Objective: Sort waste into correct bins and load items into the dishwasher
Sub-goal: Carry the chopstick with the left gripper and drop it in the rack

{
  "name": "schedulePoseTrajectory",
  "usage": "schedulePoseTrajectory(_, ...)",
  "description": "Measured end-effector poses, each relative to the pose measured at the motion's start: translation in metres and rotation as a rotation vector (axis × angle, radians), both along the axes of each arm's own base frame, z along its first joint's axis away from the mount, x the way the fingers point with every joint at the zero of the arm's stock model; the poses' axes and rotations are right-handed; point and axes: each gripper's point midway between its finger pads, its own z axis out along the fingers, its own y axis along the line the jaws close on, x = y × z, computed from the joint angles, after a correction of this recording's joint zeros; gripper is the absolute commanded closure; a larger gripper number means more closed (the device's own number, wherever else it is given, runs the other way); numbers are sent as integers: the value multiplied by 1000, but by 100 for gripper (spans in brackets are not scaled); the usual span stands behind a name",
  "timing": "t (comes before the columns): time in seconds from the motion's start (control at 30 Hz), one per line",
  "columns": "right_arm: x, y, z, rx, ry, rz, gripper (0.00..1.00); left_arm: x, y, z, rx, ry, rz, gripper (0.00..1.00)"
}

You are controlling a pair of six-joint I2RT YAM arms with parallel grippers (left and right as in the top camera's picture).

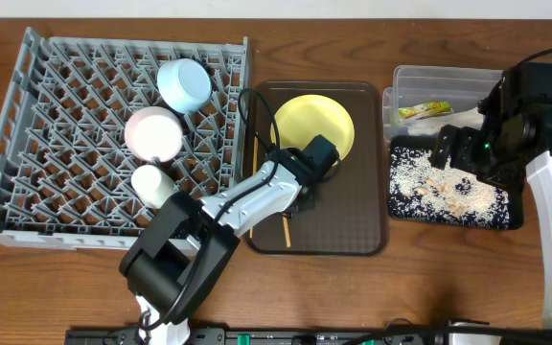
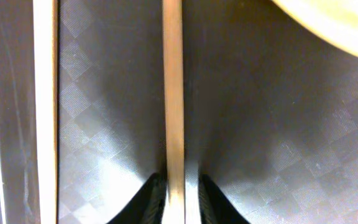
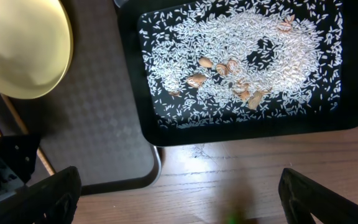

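Two wooden chopsticks lie on the dark brown serving tray (image 2: pixel 278 137). My left gripper (image 2: pixel 178 199) is low over the tray with its fingers closing around one chopstick (image 2: pixel 173 93); the other chopstick (image 2: pixel 45 93) lies parallel to its left. The yellow plate (image 1: pixel 314 123) sits at the tray's far end, just beyond the left gripper (image 1: pixel 300 196). In the grey dish rack (image 1: pixel 65 144) are a light blue bowl (image 1: pixel 184 83), a pinkish bowl (image 1: pixel 153 133) and a white cup (image 1: pixel 151 184). My right gripper (image 3: pixel 179 199) hangs wide open and empty near the black tray (image 3: pixel 247 134) of rice scraps (image 3: pixel 229 43).
A clear tub (image 1: pixel 429 81) behind the black tray holds the green-and-yellow wrapper (image 1: pixel 425 109). The left arm stretches from the table's front edge across the serving tray's near left corner. The black tray lies under the right gripper.
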Motion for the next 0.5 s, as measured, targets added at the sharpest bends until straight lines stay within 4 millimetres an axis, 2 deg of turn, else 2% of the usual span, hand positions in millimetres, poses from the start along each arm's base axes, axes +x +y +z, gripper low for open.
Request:
schedulePoseTrajectory(0.07, 0, 0, 0, 0, 0, 0, 1, 0, 0, 0, 0, 0, 1, 81)
schedulePoseTrajectory(0.1, 0, 0, 0, 0, 1, 0, 1, 0, 1, 0, 0, 0, 3, 86)
schedulePoseTrajectory(0.5, -1, 0, 0, 0, 2, 0, 1, 9, 13, 0, 2, 1, 42, 92)
